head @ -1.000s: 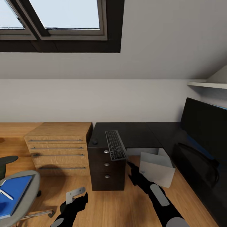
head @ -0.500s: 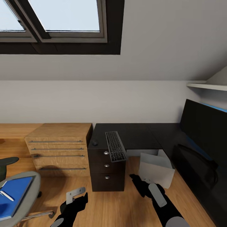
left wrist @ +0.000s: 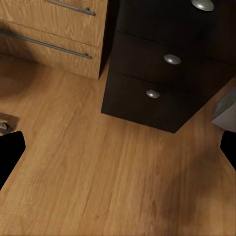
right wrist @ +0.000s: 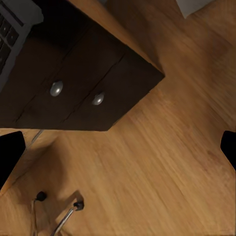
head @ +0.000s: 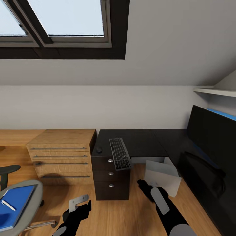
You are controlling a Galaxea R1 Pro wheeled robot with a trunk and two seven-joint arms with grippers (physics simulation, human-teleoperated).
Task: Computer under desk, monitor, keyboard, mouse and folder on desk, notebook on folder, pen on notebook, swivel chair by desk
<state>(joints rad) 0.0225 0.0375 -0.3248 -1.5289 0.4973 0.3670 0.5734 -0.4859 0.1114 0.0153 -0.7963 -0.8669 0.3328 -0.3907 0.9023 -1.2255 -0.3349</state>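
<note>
1. Keyboard (head: 119, 153) lies on the black desk (head: 141, 141) above the drawer stack, its near end jutting past the front edge; in the right wrist view its corner (right wrist: 12, 24) overhangs the knobbed drawers (right wrist: 73, 88).
2. Mouse (head: 98, 149) sits on the desk top just beside the keyboard, near the side edge that meets the light-wood drawer chest (head: 62, 155).
3. Monitor (head: 213, 134) stands along the desk's right wing, its dark screen facing the room.
4. Computer (head: 163, 177), a pale grey tower, stands on the floor in the desk's inner corner, partly beneath the top.
5. Swivel chair (head: 24, 209) is on the wooden floor (head: 114, 216), well apart from the desk, carrying the blue folder (head: 14, 205) with the pen (head: 8, 205) lying on it.
6. Left pincer (head: 80, 209) hangs released over the floor, its fingertips (left wrist: 10, 152) wide apart at the frame edges in the left wrist view.
7. Right pincer (head: 142, 184) likewise hangs spread, holding nothing, before the drawers.
</note>
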